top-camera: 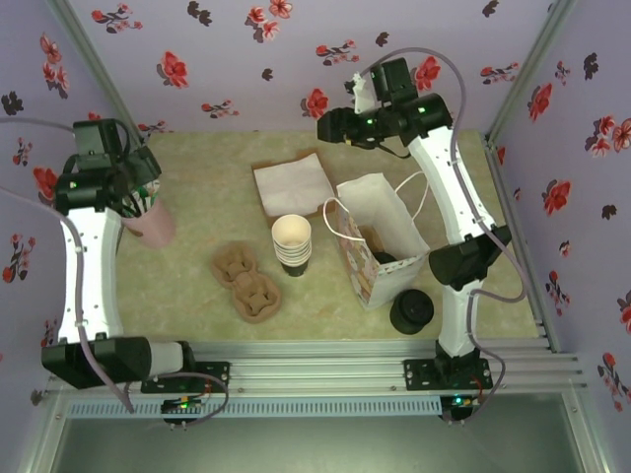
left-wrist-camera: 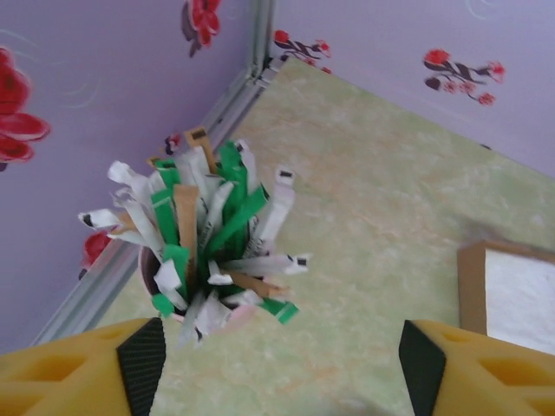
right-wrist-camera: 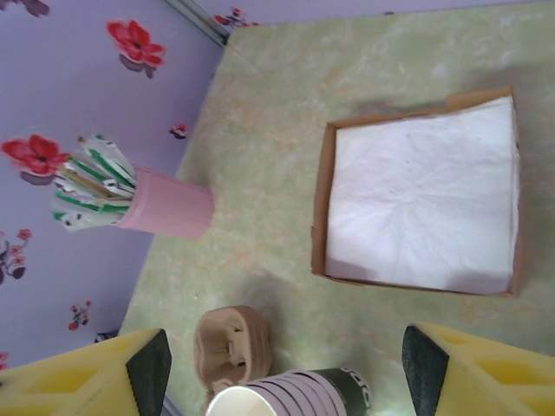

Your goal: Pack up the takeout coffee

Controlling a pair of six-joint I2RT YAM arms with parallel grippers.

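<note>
Left tool [left-wrist-camera: 282,373]: open, its yellow fingers [left-wrist-camera: 78,368] spread wide with nothing between them. It hangs over the pink cup [top-camera: 153,225] and does not touch it.
Right tool [right-wrist-camera: 284,368]: open and empty, with black pads on the inner faces. It is reached out high toward the far edge of the tabletop [top-camera: 197,177], looking down on the napkin box [top-camera: 291,180].
Takeout coffee [top-camera: 385,260]: a dark, round-topped shape down inside the open mouth of the paper bag [top-camera: 389,212]. It is too small and too shadowed to make out the lid or the cup wall.
Paper bag: white with thin handles, standing right of the tabletop's middle with its mouth open upward.
Pink cup: near the left edge, toward the far-left corner, upright and stuffed with green, white and brown packets [left-wrist-camera: 204,230] fanning out of the top.
Napkin box: a shallow brown tray with white napkins lying flat in it, near the far edge at mid-width.
Cup stack [top-camera: 293,241]: lidless cups nested upright with the cream inside showing, at the middle of the tabletop just left of the bag.
Cup carriers [top-camera: 246,283]: brown pulp trays lying left of the cup stack, toward the near edge.
Lid pile [top-camera: 411,311]: squat and black, close to the near edge on the right, just beside the bag's near corner.
</note>
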